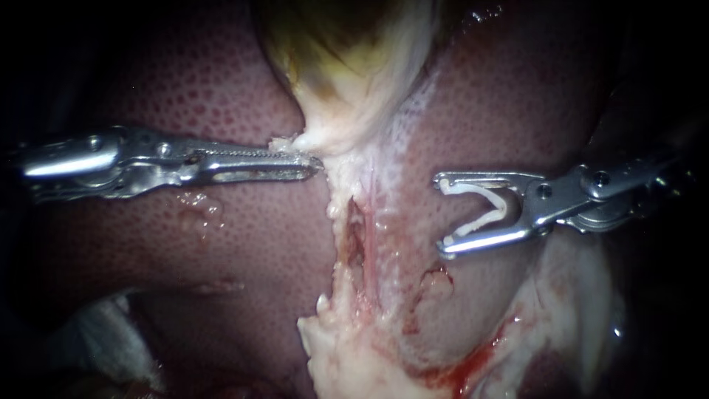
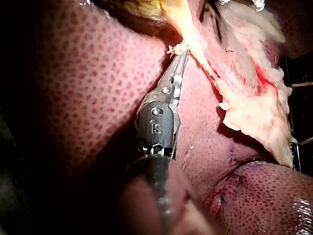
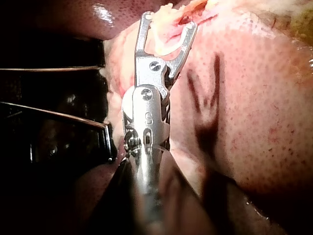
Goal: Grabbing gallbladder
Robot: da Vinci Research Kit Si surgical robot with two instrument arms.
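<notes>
The gallbladder [image 1: 347,59], yellow-green with a pale lower end, hangs at the top middle between two lobes of the liver [image 1: 185,89]. My left instrument [image 1: 316,164] reaches in from the left. Its slim toothed jaws lie together, and the tips pinch the pale tissue at the gallbladder's lower end; the left wrist view shows a shred of that tissue at the left instrument's tip [image 2: 179,49]. My right instrument [image 1: 442,214] hovers over the right lobe, apart from the gallbladder. Its jaws stand wide, with an open white clip [image 1: 484,210] seated between them. The right wrist view shows this right instrument [image 3: 168,22] and its clip [image 3: 171,46] too.
A pale, ragged strip of tissue [image 1: 354,244] with a raw slit runs down from the gallbladder between the lobes. Blood [image 1: 473,366] shows at the lower right. White gauze-like material [image 1: 111,332] lies at the lower left. Dark metal bars [image 3: 54,115] stand beside my right instrument.
</notes>
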